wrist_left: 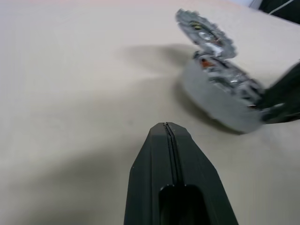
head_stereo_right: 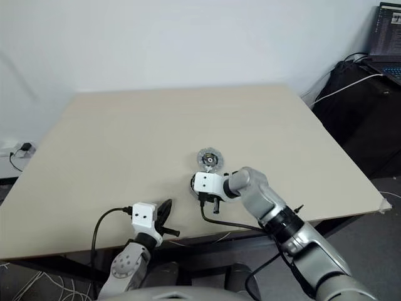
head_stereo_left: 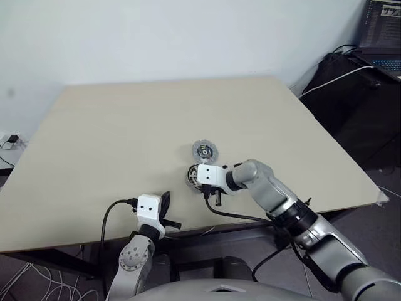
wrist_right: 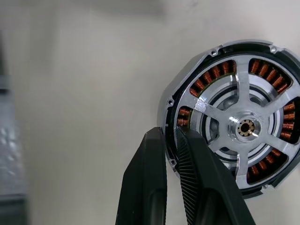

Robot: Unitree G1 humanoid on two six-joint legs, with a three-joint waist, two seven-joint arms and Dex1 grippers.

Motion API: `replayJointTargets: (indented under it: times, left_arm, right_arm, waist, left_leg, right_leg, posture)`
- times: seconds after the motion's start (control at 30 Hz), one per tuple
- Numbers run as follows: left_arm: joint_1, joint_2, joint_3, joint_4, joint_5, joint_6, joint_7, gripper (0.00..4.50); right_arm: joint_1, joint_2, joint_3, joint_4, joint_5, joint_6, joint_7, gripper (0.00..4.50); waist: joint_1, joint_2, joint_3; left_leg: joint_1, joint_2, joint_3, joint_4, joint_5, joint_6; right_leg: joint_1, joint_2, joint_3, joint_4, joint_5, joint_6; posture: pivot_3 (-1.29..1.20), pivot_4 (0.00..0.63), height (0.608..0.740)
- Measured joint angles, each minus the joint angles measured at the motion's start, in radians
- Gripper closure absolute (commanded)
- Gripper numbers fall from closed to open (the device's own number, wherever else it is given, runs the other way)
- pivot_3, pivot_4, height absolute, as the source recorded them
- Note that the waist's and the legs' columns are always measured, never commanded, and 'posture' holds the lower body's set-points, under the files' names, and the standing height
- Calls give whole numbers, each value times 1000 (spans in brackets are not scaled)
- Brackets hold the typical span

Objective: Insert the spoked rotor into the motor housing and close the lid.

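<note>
- The counter [head_stereo_left: 125,138] is a pale beige board, with the task's parts near its front middle.
- The motor housing [wrist_right: 187,101] lies flat on the counter just in front of the right arm's wrist; in the right wrist view its dark rim and ring of copper-orange windings show clearly.
- The spoked rotor [wrist_right: 243,129] sits inside the housing, its shiny silver spokes spanning the windings and its hub at the centre.
- The lid [head_stereo_left: 204,150] hangs open from the housing's far edge, raised off the counter; in the left wrist view it shows as a toothed round piece that seems to overlap the housing's far edge.
- The right gripper [wrist_right: 171,140] points steeply down at the near edge of the housing. Its two black fingers are nearly together, with a thin gap between them right at the housing's rim; whether they pinch the rim I cannot tell.
- The left gripper [wrist_left: 167,129] hovers low over bare counter, nearer the front edge and to the left of the parts. Its fingers are pressed fully together and hold nothing.
- In the left wrist view, the tip of the right gripper appears dark at the housing's side.
</note>
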Motion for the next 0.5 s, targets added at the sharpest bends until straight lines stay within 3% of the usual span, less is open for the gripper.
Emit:
replayJointTargets:
  times: [0.27,0.37,0.5]
  left_arm:
    - [-16,0,1,54,-7,-27,-25,4500]
    - [-25,1,5,79,-12,-42,-37,4500]
    - [-33,1,10,97,-17,-58,-46,4500]
  right_arm:
    - [124,-74,-33,-221,56,178,-23,4380]
    - [138,32,-82,-218,84,293,-112,4380]
    - [136,266,-186,-161,113,468,-306,4381]
  waist:
    - [1,-1,0]
    - [-2,-1,1]
    - [-4,-1,1]
  left_leg:
    - [0,0,0,1,0,0]
    - [0,1,-1,0,0,0]
    - [0,1,-1,0,0,0]
  right_leg:
    - [0,-1,-1,0,0,0]
    - [0,0,-1,1,0,0]
    - [0,0,-2,1,1,-1]
  posture:
    - [0,0,740]
    - [0,0,740]
    - [0,0,740]
